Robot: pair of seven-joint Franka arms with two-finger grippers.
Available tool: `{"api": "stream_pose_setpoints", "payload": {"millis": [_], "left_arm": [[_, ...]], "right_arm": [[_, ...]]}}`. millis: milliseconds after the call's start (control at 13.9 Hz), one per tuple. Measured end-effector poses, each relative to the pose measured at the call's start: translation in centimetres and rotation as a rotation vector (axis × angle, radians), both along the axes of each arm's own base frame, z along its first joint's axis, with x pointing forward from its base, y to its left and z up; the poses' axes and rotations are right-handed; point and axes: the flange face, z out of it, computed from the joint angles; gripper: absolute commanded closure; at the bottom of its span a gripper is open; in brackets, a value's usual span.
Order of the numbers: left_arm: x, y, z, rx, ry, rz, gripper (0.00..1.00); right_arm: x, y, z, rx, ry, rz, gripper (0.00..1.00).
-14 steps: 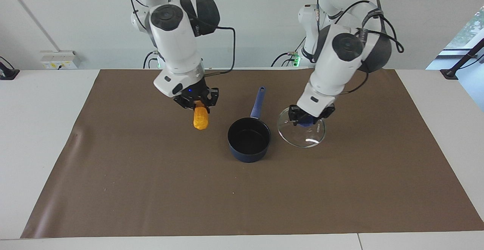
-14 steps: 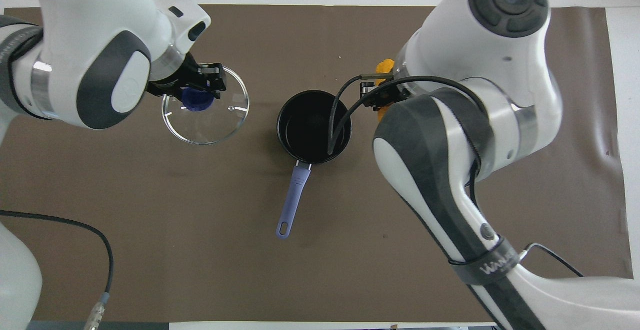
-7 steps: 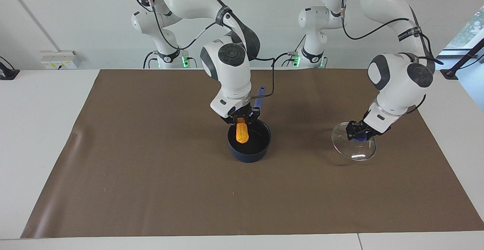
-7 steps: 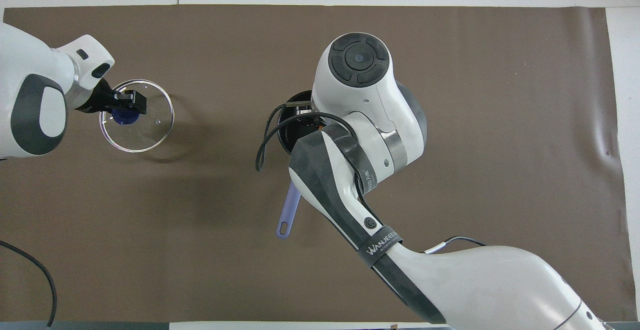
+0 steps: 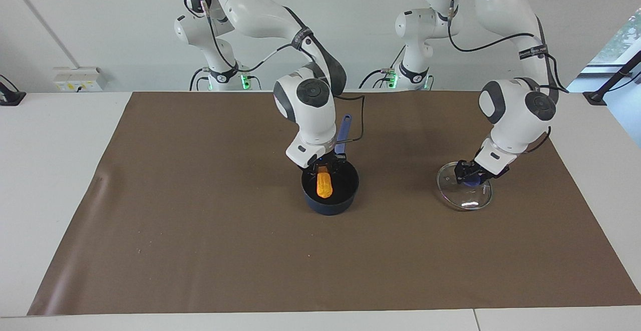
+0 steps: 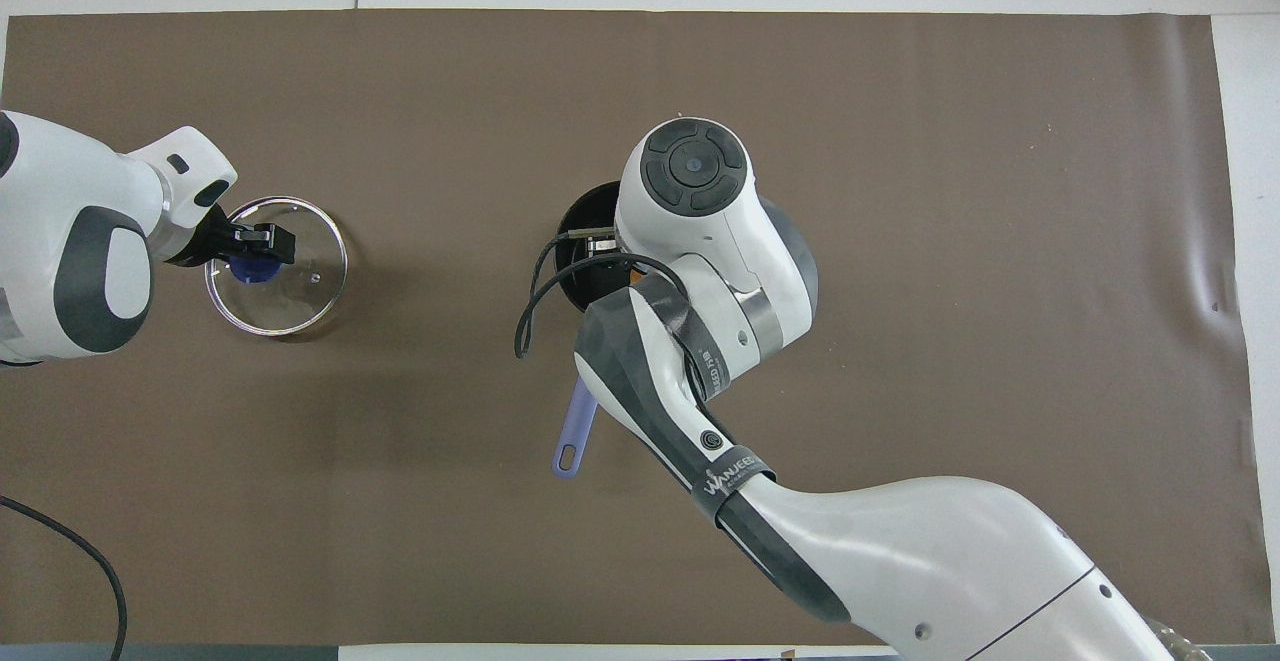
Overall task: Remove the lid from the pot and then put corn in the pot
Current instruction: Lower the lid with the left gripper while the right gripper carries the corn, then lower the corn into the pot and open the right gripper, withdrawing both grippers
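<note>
The navy pot (image 5: pixel 330 206) stands uncovered mid-mat, its handle (image 5: pixel 343 130) pointing toward the robots. My right gripper (image 5: pixel 324 164) is just over the pot's rim, shut on the top of the orange corn (image 5: pixel 324 186), which hangs down inside the pot. In the overhead view my right arm hides the corn and most of the pot (image 6: pixel 582 213). My left gripper (image 5: pixel 470 177) is shut on the blue knob of the glass lid (image 5: pixel 463 198), holding it very low at the mat, beside the pot toward the left arm's end. The lid (image 6: pixel 300 286) and left gripper (image 6: pixel 262 244) also show from overhead.
A brown mat (image 5: pixel 200 246) covers the table. A loose black cable (image 6: pixel 525 316) loops off my right wrist beside the pot. The pot's handle (image 6: pixel 578 426) sticks out under my right arm.
My right gripper carried the corn from beside the pot to over it, then lowered it inside. My left gripper moved the lid away from the pot toward the left arm's end and lowered it.
</note>
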Motion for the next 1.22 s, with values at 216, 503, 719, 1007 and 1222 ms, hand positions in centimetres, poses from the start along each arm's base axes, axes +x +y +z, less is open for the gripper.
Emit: {"api": "stream_pose_setpoints", "payload": {"millis": [216, 503, 719, 1007, 1222], "left_arm": [[0.0, -0.2, 0.9, -0.001, -0.013, -0.005, 0.00], [0.5, -1.9, 4.9, -0.006, -0.005, -0.033, 0.00], [0.2, -4.0, 10.2, -0.009, -0.008, -0.009, 0.00], [-3.1, -5.9, 17.4, -0.006, -0.016, 0.011, 0.00], [-7.8, -5.5, 23.3, 0.002, 0.010, 0.006, 0.00]], "right_arm": [[-0.9, 0.9, -1.4, 0.009, -0.019, 0.014, 0.74], [-1.2, 1.1, -1.5, 0.014, -0.030, 0.018, 0.00], [-0.9, 1.2, 0.0, 0.002, -0.051, 0.031, 0.00], [1.0, 0.0, 5.9, -0.026, -0.050, 0.019, 0.00], [4.4, -8.9, 11.8, -0.043, -0.048, -0.055, 0.00]]}}
